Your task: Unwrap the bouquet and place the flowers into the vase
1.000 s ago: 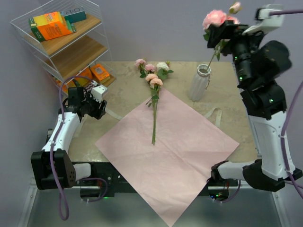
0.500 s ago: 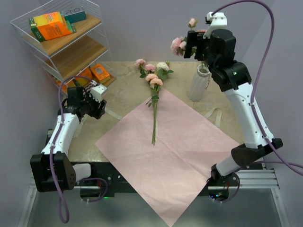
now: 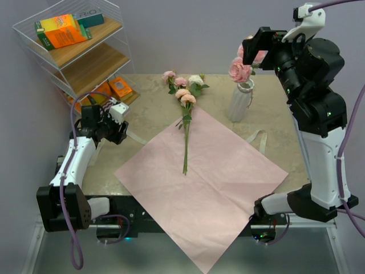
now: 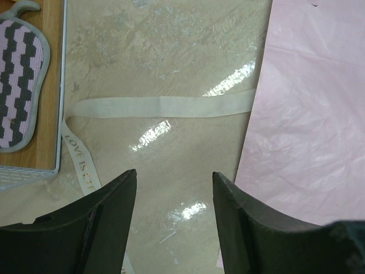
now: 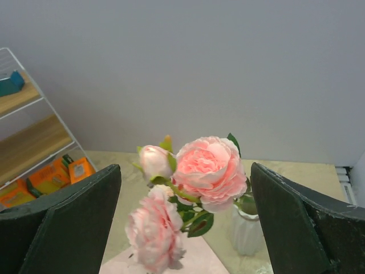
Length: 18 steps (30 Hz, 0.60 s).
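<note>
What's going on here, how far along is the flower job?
The right gripper is raised above the small white ribbed vase. Its jaws stand wide open around a few pink roses without gripping them. Their stems appear to sit in the vase mouth. The other pink and cream roses lie across the unfolded pink paper sheet, not yet moved. The left gripper hovers open and empty over the table, near the loose beige ribbon.

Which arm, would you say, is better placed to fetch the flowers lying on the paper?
Probably right: the right end effector hovers open over the vase, flowers nearby; the left end effector sits over ribbon.
</note>
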Motion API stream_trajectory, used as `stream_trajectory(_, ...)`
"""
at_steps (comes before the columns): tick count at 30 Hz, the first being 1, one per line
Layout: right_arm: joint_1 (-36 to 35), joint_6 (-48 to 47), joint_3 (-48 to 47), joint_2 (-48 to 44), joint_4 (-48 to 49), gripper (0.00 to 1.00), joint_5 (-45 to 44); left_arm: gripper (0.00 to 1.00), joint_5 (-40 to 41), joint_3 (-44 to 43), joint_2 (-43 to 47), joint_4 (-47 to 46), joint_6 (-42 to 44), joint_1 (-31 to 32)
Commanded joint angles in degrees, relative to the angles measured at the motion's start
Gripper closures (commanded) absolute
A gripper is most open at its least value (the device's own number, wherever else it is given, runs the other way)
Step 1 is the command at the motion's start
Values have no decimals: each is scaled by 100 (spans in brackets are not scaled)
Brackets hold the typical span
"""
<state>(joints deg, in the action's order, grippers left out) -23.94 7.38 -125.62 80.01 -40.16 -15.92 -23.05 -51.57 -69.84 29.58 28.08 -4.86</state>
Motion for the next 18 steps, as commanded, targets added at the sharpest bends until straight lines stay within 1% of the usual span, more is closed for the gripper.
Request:
stream_trajectory(1, 13, 158, -261, -196, -54, 1, 677, 40, -147, -248, 103, 65, -30, -59)
stream_trajectory(5, -49, 141, 20, -486, 561, 1, 1275, 39, -130, -301, 85, 56, -135, -50)
stream_trajectory(6, -92, 115, 168, -521, 901, 1, 1380, 39, -130, -301, 76, 39, -162, -59)
stream_trajectory(7, -406, 63, 213, -513, 1053, 1, 1347, 39, -138, -292, 67, 21, -179, -50)
stream_trajectory(8, -714, -277, 188, -399, 1115, 1, 1033, 39, -173, -292, 6, 12, -223, -50)
stream_trajectory(9, -1100, -507, -135, -224, 968, 1, 647, 39, -174, -301, -29, -5, -250, -59)
stream_trajectory(10, -1791, -701, -416, 308, 792, 1, 295, 39, -165, -310, -64, -14, -276, -50)
stream_trajectory(11, -2094, -1111, -993, 592, 443, 1, -283, 39, -165, -310, -160, 3, -311, -50)
stream_trajectory(12, -2366, -1255, -1217, 847, 326, 1, -497, 39, -156, -327, -196, 12, -320, -50)
stream_trajectory(13, -2787, -1378, -1376, 1346, 264, 1, -717, 39, -147, -310, -231, 4, -329, -59)
stream_trajectory(14, -2956, -1562, -1516, 1516, 228, 1, -1041, 39, -130, -301, -231, -14, -355, -50)
stream_trajectory(18, -3432, -1573, -1360, 2202, 316, 1, -1562, 39, -60, -152, -170, -137, -373, -50)
